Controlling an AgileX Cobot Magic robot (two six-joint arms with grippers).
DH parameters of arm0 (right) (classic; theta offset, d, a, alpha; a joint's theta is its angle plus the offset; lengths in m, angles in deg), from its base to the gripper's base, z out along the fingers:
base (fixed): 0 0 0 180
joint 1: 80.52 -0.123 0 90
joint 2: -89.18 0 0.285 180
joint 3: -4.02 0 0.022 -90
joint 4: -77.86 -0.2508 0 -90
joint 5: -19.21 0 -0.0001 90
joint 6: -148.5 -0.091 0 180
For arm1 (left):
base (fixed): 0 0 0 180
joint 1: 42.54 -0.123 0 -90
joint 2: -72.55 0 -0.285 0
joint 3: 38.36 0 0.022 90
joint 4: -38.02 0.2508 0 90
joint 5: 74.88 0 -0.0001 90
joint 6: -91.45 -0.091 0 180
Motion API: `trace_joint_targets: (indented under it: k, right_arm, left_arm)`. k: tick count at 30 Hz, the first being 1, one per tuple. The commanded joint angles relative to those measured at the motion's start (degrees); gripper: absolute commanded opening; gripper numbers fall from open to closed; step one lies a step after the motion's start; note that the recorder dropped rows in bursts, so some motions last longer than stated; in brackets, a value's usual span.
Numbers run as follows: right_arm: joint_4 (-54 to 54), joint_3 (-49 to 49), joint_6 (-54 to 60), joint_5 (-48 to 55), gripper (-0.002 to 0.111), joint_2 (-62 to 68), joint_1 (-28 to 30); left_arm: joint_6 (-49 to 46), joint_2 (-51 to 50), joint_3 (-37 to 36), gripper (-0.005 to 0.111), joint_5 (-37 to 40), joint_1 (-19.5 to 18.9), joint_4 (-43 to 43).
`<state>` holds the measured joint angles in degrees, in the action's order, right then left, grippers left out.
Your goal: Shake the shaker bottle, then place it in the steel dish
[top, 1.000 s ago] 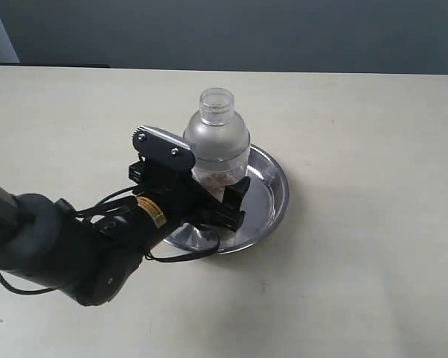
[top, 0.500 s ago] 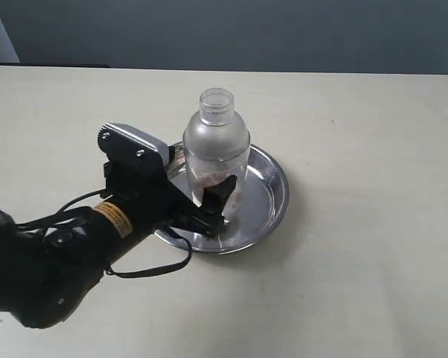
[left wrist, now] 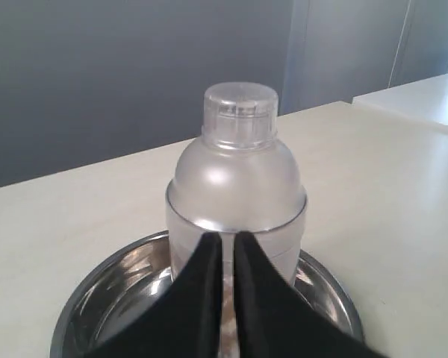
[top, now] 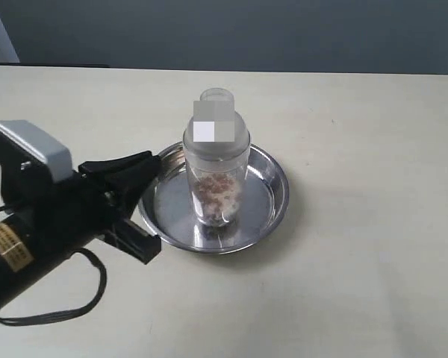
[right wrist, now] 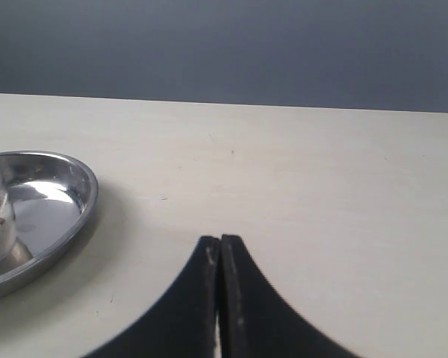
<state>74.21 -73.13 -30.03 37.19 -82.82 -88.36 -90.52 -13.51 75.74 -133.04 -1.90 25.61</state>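
Note:
The shaker bottle (top: 216, 160) stands upright in the steel dish (top: 275, 201), with brownish granules at its bottom. My left gripper (top: 153, 203) is drawn back to the left of the dish, clear of the bottle. In the left wrist view its black fingers (left wrist: 209, 257) stand almost together with only a thin slit and nothing between them, pointing at the shaker bottle (left wrist: 235, 179) in the steel dish (left wrist: 97, 298). My right gripper (right wrist: 220, 242) is shut and empty over bare table, with the steel dish (right wrist: 67, 194) off to one side. The right arm does not show in the exterior view.
The pale table (top: 358, 283) spreads around the dish. A dark wall runs behind the table's far edge (top: 284, 72). The left arm's grey wrist camera housing (top: 30, 145) and its cable (top: 60, 313) sit at the lower left.
My left gripper has let go of the bottle and pulled back to the left, out of the dish. The bottle stays upright in the dish.

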Motion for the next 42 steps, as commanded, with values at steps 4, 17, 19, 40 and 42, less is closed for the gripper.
trace_joint_targets:
  k: [4, 17, 19, 40, 42]
  right_arm:
    - [0.1, -0.07, 0.03, -0.5, -0.001, -0.22, -0.21]
    - [0.1, -0.07, 0.03, -0.5, -0.001, -0.22, -0.21]
    - [0.1, -0.07, 0.03, -0.5, -0.001, -0.22, -0.21]
    - [0.1, -0.07, 0.03, -0.5, -0.001, -0.22, -0.21]
    - [0.1, -0.07, 0.03, -0.5, -0.001, -0.22, -0.21]
  left_arm:
    - [-0.09, 13.61, -4.01, 0.001, 6.29, 0.2, 2.76]
    - [-7.53, 34.57, -4.26, 0.001, 18.62, 0.2, -1.68]
    - [-11.3, 37.44, -4.26, 0.001, 21.76, 0.2, -1.68]
    - [-4.58, 73.92, -4.26, 0.001, 70.68, -32.36, 4.3]
    - [-4.58, 75.34, -4.26, 0.001, 72.58, -32.48, 5.61]
